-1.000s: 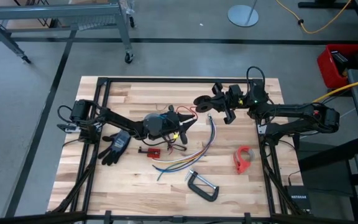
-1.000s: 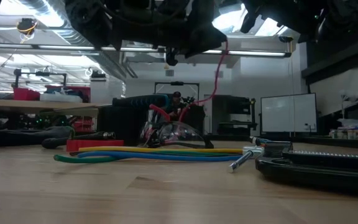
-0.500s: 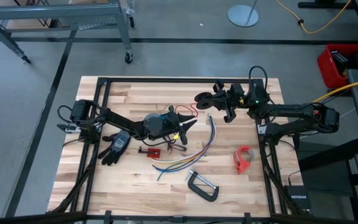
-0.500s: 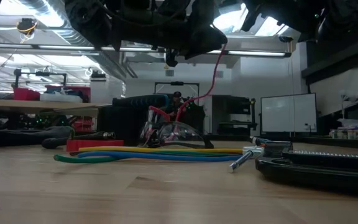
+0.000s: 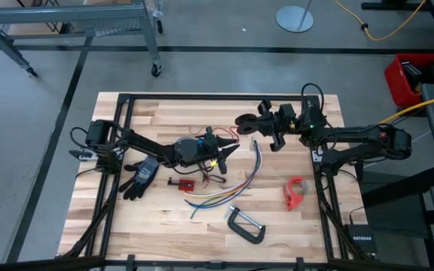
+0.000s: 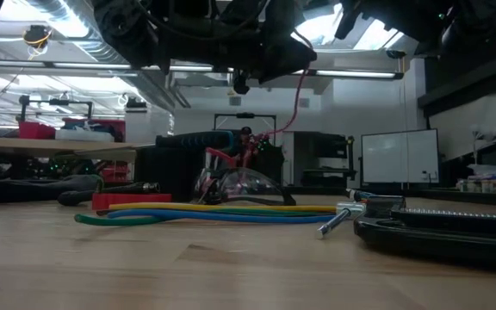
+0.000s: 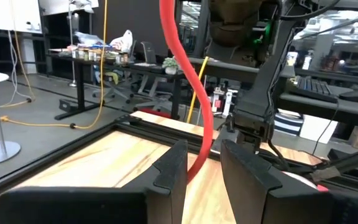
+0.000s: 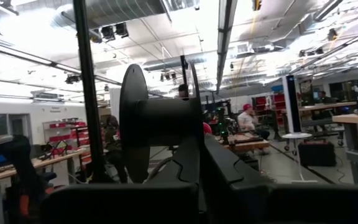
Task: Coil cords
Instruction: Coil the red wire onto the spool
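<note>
My right gripper (image 5: 262,125) is shut on a black spool (image 5: 244,120) above the table's far middle; the spool fills the right wrist view (image 8: 143,121). A red cord (image 6: 297,110) runs down from there to the table and passes between the fingers of my left gripper (image 5: 227,150), which hangs above the table's middle, part open around it. A bundle of yellow, blue, green and purple strands (image 5: 223,193) lies flat on the table, also seen in the low view (image 6: 205,212). A thin black wire (image 5: 211,178) lies beside it. My left gripper has the red cord (image 7: 199,163) between its two fingers, partway along its length. The cord crosses the fingers and rises past their tips (image 7: 178,50). Its lower part hangs slack to the table (image 6: 252,151). My right gripper holds the black spool at its near flange side (image 8: 190,144), coming level from the table's right. Its own fingers hide the place of contact. The spool is lifted clear, its axis about level.
A black glove (image 5: 140,177) and a small red block (image 5: 181,183) lie left of the bundle. A metal C-clamp (image 5: 246,225) lies toward the near edge and a red tape dispenser (image 5: 295,193) at the right. Black frame rails (image 5: 119,113) border the table.
My left gripper has stayed about where it was, with the red cord still between its fingers. The cord's hanging part has hardly changed and still hangs curved.
</note>
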